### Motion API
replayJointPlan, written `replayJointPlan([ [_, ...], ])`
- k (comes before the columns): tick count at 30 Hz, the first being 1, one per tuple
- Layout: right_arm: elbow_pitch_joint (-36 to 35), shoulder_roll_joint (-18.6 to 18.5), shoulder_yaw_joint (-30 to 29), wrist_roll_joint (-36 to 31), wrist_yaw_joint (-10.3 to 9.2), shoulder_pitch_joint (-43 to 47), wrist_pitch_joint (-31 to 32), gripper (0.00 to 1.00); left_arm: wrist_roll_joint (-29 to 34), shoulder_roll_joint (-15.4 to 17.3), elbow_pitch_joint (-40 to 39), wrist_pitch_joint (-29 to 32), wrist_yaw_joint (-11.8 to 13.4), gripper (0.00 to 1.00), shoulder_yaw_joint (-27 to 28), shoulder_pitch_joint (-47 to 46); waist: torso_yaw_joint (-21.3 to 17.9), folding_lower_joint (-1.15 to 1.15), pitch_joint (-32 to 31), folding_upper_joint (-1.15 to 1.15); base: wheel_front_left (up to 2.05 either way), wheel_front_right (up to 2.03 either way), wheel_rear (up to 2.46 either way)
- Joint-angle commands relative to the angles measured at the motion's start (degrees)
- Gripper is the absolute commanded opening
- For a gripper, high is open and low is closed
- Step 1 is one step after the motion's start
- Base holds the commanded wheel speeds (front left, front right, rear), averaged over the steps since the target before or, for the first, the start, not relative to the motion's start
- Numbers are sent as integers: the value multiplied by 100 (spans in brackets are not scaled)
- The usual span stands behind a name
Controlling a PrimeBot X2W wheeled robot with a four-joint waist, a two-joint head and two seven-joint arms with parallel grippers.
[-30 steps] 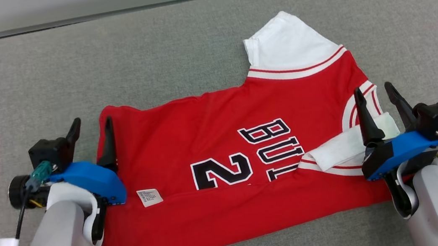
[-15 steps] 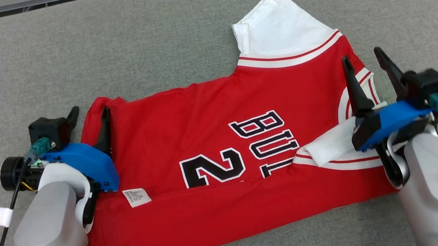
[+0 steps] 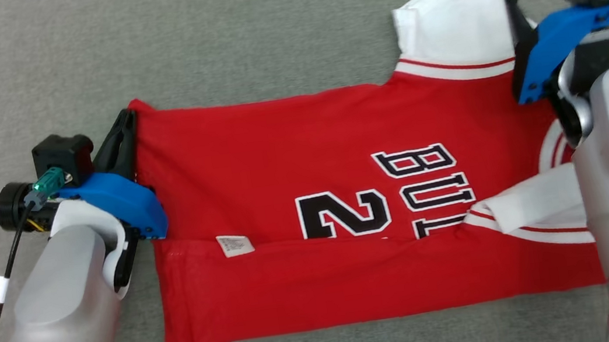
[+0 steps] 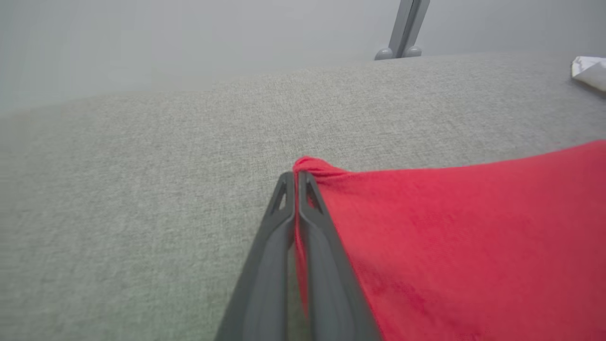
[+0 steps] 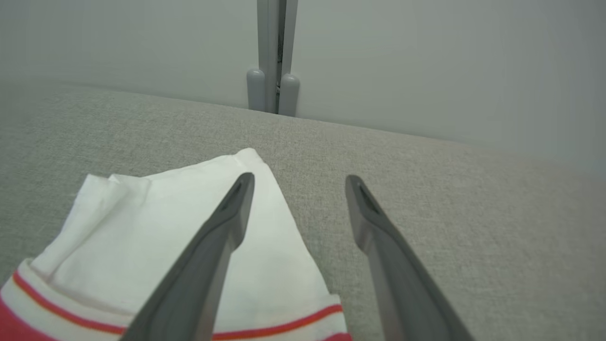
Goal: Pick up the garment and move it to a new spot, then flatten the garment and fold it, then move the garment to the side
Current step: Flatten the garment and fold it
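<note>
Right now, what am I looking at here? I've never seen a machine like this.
It is a two-armed robot folding clothes. The overhead picture comes from a camera on its head, looking down. The other two come from cameras on its wrists, each looking along that arm's grasping end. A red jersey lies on a grey fabric surface. The left fingers, two dark prongs, are pinched shut on the jersey's corner. The right fingers are spread open above the edge of its white sleeve, holding nothing.
</note>
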Motion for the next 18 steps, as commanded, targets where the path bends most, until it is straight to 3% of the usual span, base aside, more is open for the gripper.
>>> replayJointPlan([
  [1,33,-16,-111,-157,0,-173,114,100,40,19,-118,-24,34,0,99,16,228,-1,172,0,0,0,0],
  [10,8,-25,-959,-1057,0,-805,1020,100,293,-245,-735,-27,18,0,222,227,815,-1,547,0,0,0,0],
  [18,208,-19,-1302,-1198,0,-961,1417,100,276,-338,-902,-19,13,0,57,266,1004,-1,677,0,0,0,0],
])
